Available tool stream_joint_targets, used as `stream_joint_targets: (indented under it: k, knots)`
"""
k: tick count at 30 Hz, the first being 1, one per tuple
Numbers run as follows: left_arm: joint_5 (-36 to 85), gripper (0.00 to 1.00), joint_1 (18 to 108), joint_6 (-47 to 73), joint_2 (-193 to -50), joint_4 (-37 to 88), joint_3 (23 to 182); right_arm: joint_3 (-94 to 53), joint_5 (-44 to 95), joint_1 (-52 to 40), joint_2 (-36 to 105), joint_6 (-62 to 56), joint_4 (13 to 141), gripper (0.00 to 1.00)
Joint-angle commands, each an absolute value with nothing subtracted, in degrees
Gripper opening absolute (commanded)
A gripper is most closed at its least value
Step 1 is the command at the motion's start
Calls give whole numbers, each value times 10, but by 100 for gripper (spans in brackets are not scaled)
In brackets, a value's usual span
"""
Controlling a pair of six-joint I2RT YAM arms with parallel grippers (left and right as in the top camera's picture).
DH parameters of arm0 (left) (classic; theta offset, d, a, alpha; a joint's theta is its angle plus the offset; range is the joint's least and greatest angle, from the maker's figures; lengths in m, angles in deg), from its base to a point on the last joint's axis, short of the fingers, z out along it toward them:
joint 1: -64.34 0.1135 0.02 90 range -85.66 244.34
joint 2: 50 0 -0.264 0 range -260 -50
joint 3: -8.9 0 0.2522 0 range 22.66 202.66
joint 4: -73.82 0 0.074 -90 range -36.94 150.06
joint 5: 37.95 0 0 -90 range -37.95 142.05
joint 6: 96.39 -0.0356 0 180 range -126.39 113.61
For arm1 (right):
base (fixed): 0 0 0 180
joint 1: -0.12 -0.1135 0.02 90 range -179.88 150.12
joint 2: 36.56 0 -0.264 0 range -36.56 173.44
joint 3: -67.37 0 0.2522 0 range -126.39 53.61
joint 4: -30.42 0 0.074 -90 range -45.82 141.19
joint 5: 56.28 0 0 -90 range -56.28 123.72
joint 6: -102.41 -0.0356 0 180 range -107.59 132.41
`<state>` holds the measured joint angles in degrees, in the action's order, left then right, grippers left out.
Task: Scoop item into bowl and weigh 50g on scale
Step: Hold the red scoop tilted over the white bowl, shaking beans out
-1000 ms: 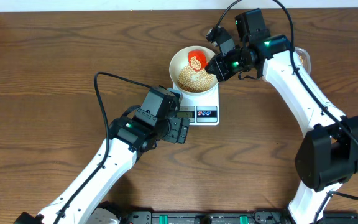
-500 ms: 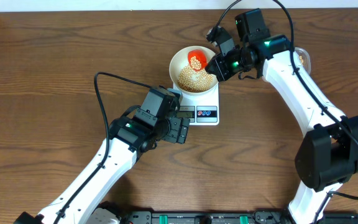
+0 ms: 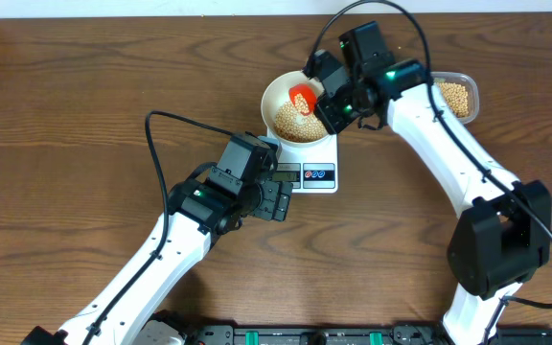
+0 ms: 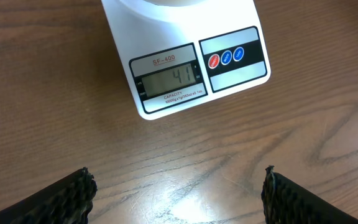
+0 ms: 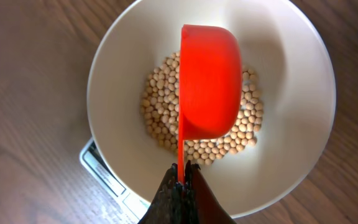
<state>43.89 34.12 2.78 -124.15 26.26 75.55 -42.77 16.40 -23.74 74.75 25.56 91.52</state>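
Observation:
The white bowl (image 3: 274,94) stands on the white scale (image 3: 314,168) and holds a pile of tan beans (image 3: 295,122). My right gripper (image 3: 326,107) is shut on the handle of a red scoop (image 3: 303,97), tilted above the beans. The right wrist view shows the scoop's red back (image 5: 210,81) over the beans (image 5: 160,118) in the bowl (image 5: 291,143), with the gripper (image 5: 181,177) clamped on the thin handle. My left gripper (image 3: 278,201) is open and empty, just in front of the scale. In the left wrist view the scale (image 4: 185,68) reads 41.
A clear plastic tub (image 3: 455,94) with more beans sits at the back right, behind the right arm. The left arm's black cable loops over the table to the left of the scale.
The right gripper has come down a little and tilted the scoop above the bowl; the scoop's beans still show. The tub is now uncovered. The left arm has not moved.

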Motion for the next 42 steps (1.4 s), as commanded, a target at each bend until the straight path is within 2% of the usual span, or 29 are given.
stream_joint_targets:
  k: [1,11,18,28,42]
  knots:
    - [449,88,340,27,-1245,263,755,-439,228,-251,736,269,916,1]
    - [449,88,340,26,-1245,263,755,-439,240,-255,736,279,917,1]
    - [449,88,340,26,-1245,263,755,-439,105,-226,736,235,912,1]
    - [449,88,340,26,-1245,263,755,-439,-85,-131,736,206,913,1]
    - [449,88,340,27,-1245,263,755,-439,-138,-98,736,207,914,1]
